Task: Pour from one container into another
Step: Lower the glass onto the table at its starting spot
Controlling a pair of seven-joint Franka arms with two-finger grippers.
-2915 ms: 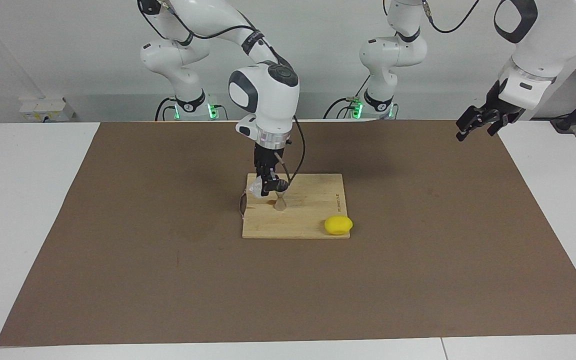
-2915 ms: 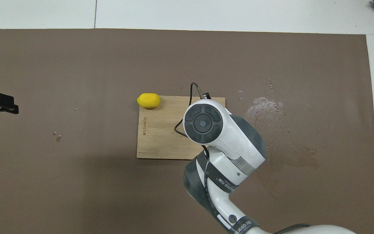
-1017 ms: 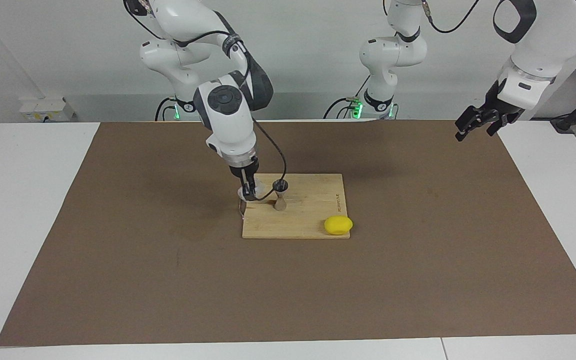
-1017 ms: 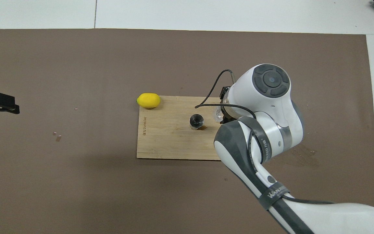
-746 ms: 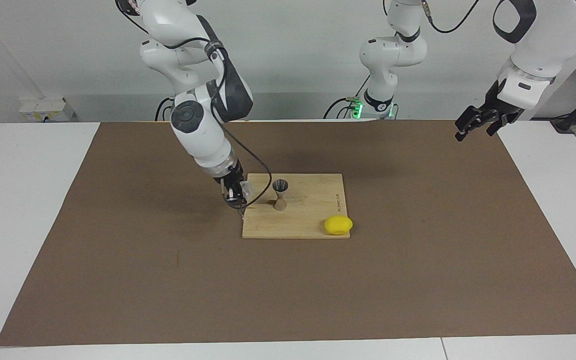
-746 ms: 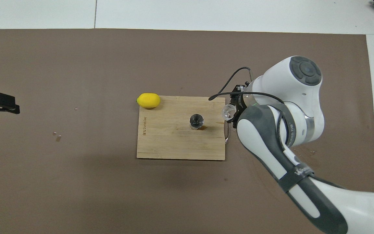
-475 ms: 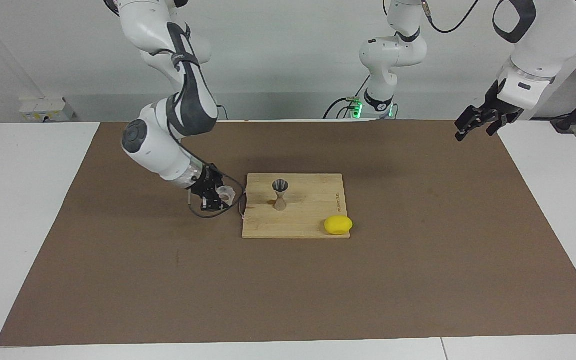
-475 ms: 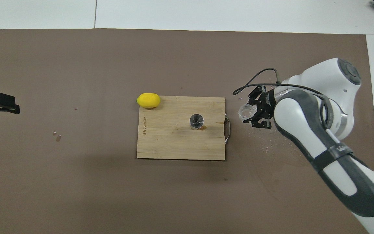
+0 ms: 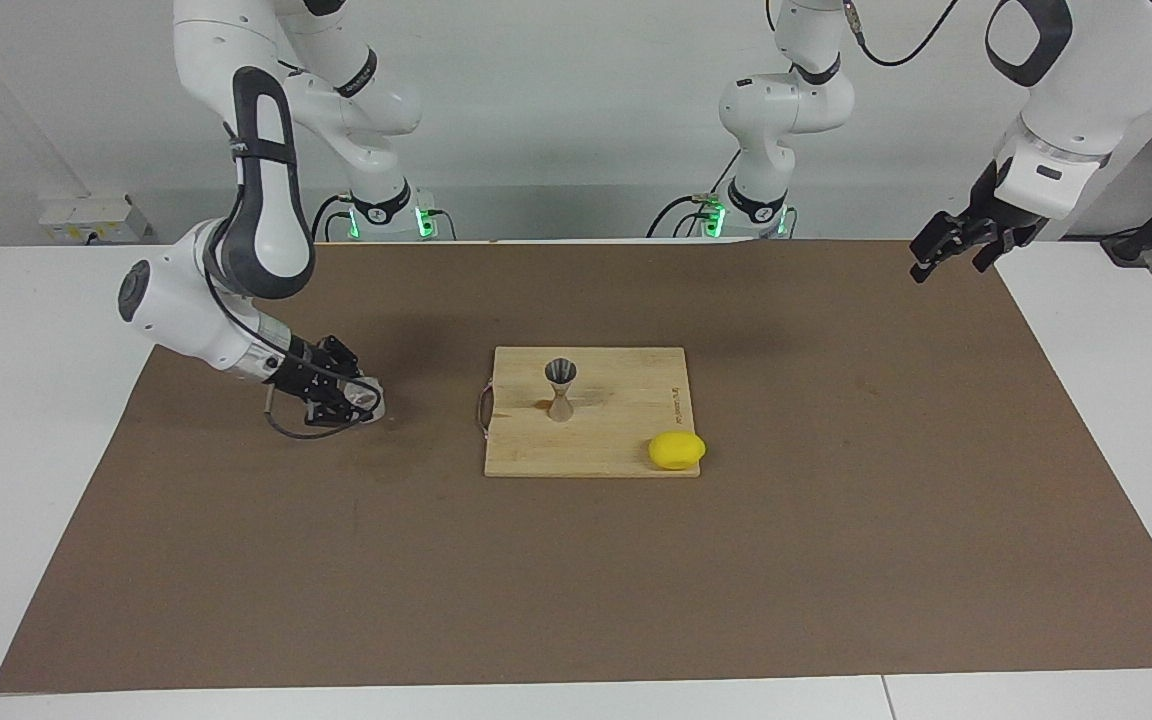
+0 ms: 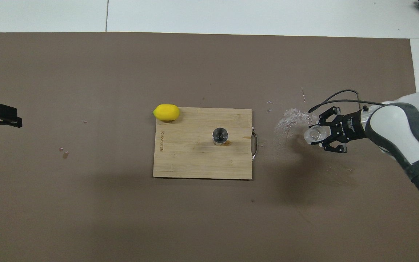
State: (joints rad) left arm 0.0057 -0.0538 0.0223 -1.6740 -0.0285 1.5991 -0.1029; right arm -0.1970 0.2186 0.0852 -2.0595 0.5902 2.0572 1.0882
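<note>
Tumbler: clamped in right gripper, low over mat toward right arm's end; contents unclear.
Jigger: upright on cutting board; fill unclear.
Left gripper: waits, jaws apart.

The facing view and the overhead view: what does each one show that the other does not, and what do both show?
Only the facing view shows the arms' bases and the hourglass shape of the small grey metal jigger.

Only the overhead view shows the wet splatter on the brown mat and the jigger's open mouth from above.

Both show the rectangular wooden cutting board, the yellow lemon at its corner, the right tool shut on the small clear glass tumbler over the mat, and the left tool waiting open at its end.
</note>
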